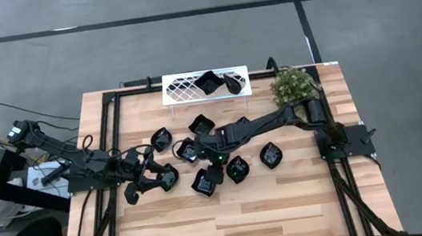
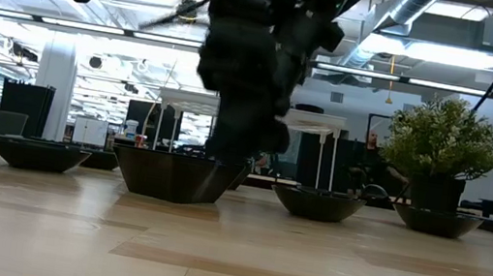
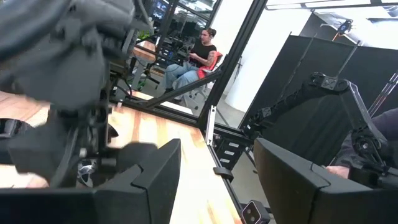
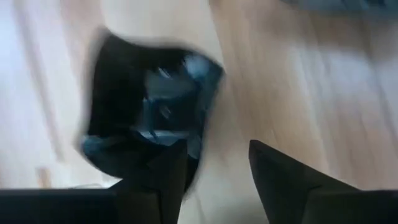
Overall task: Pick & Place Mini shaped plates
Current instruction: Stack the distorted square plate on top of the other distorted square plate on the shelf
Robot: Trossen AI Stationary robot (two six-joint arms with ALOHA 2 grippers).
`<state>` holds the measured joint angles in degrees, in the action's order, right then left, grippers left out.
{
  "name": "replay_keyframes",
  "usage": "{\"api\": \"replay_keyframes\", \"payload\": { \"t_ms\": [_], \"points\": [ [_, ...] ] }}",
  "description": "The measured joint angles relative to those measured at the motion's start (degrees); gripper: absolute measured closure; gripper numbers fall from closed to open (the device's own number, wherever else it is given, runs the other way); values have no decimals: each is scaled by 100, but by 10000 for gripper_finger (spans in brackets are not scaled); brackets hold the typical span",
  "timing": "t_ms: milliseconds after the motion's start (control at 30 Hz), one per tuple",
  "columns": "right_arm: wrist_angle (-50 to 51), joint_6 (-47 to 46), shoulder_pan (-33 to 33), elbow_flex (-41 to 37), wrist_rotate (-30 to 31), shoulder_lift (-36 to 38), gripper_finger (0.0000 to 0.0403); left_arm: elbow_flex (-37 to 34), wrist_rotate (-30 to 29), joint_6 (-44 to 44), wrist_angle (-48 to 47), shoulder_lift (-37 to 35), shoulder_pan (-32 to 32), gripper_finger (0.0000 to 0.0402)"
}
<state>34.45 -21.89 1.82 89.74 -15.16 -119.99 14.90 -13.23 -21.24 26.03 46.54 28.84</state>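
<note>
From above, the wooden surface (image 1: 286, 205) carries black mini shaped plates (image 1: 270, 155) scattered mid-board, two in the white tray (image 1: 179, 89). My right wrist view shows my right tool (image 4: 214, 165) spread over one glossy plate (image 4: 146, 109): stiff, slippery, probably breakable, best pinched at the rim. My left tool (image 3: 214, 174) gapes idle.

A white lattice tray (image 1: 183, 89) is placed at the far edge of the wooden table (image 1: 286, 205). A small potted plant (image 1: 294, 85) is set at its right. A seated person (image 3: 198, 56) is seen beyond the table.
</note>
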Motion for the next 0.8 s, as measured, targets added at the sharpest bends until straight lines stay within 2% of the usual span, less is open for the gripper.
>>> {"api": "replay_keyframes", "payload": {
  "t_ms": [167,367,800],
  "points": [
    [58,-4,46,-2,8,-124,227,4,0,-6,21,0,0,197],
    [69,-2,37,3,173,-120,243,4,0,-1,41,0,0,197],
    [71,99,72,3,284,-120,329,4,-28,1,40,0,0,197]
  ]
}}
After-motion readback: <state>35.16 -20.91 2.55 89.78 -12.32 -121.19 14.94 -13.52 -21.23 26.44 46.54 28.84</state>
